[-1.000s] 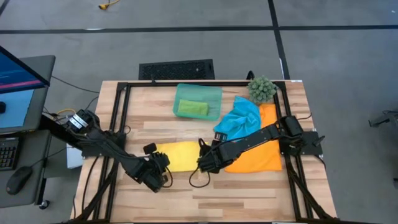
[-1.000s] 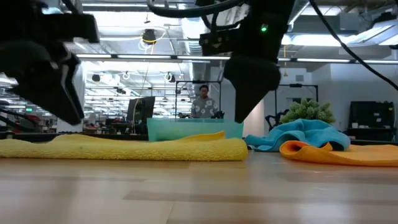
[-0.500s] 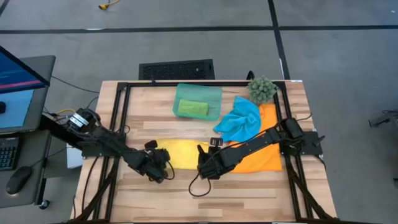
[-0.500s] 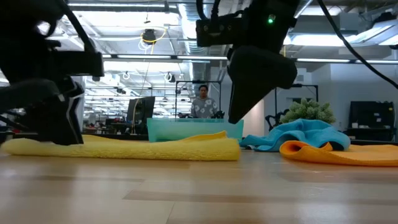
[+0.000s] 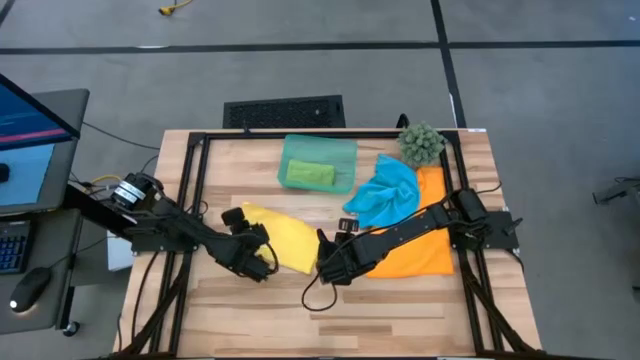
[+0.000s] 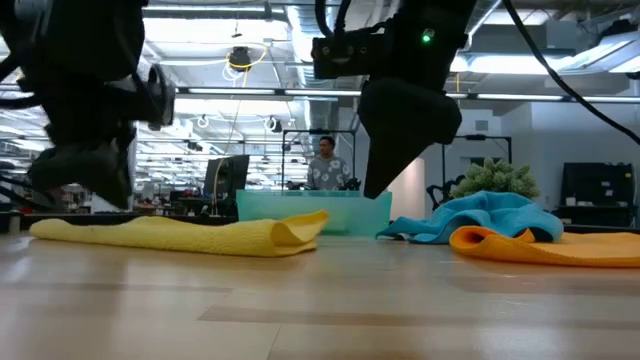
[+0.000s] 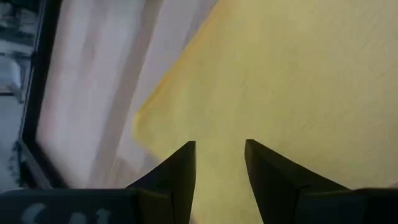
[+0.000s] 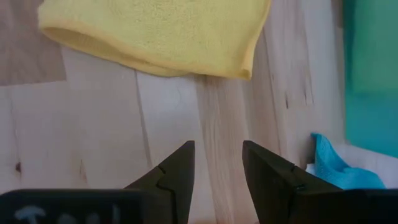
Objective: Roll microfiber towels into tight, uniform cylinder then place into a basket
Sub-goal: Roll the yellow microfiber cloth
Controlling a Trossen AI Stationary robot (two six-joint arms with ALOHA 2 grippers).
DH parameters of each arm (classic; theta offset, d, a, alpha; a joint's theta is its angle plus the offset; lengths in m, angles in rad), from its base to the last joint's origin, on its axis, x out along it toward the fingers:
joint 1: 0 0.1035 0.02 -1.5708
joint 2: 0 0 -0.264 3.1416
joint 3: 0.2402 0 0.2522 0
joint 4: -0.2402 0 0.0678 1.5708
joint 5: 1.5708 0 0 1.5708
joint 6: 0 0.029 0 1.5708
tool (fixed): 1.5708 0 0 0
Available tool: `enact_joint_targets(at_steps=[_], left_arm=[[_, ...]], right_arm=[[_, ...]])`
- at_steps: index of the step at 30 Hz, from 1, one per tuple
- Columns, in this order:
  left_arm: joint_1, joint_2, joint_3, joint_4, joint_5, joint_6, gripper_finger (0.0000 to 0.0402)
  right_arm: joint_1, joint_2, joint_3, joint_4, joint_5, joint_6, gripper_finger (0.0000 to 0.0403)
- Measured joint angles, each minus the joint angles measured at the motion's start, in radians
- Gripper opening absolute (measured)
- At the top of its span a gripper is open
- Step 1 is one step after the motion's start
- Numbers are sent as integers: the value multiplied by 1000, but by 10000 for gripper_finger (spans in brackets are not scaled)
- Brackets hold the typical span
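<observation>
Pale wooden table (image 5: 400, 300) with a black frame, an open workshop behind. Nearest the front: right gripper (image 5: 326, 268), fingers parted and empty, over bare wood just beside the yellow towel (image 5: 275, 238); it grips nothing. Left gripper (image 5: 262, 262) at the towel's near-left edge, fingers parted over the cloth, nothing pinched between them. The yellow towel lies flat and skewed at mid-table, one end folded over. To the right, the orange towel (image 5: 420, 255) is spread under the right arm, the blue towel (image 5: 385, 195) crumpled on its far corner. Farther back, the teal basket (image 5: 340, 152) holds the rolled green towel (image 5: 309, 173). A spiky green plant ball (image 5: 421, 143) sits at the far right corner.
</observation>
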Motion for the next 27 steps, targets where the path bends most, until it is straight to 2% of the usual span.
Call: enact_joint_targets(at_steps=[5, 8, 11, 14, 17, 20, 27], left_arm=[[-14, -1, 9, 203, -16, 56, 132], [-24, -1, 1, 352, 19, 141, 132], [-37, -1, -1, 433, 76, 229, 132], [-69, -1, -3, 424, 122, 310, 132], [-115, -11, -3, 384, 131, 318, 132], [-169, -31, -3, 315, 138, 272, 132], [-297, -36, -3, 38, 139, 143, 132]], right_arm=[[-5, 0, 0, -3, 0, 1, 157], [-4, 0, 0, -3, 0, 1, 157], [-2, 0, 0, -2, -1, 1, 157], [9, 0, 0, 25, -1, -37, 157], [25, 0, 0, 105, -2, -100, 157], [43, 0, 0, 217, -2, -183, 157], [56, 1, 0, 451, -4, -303, 157]])
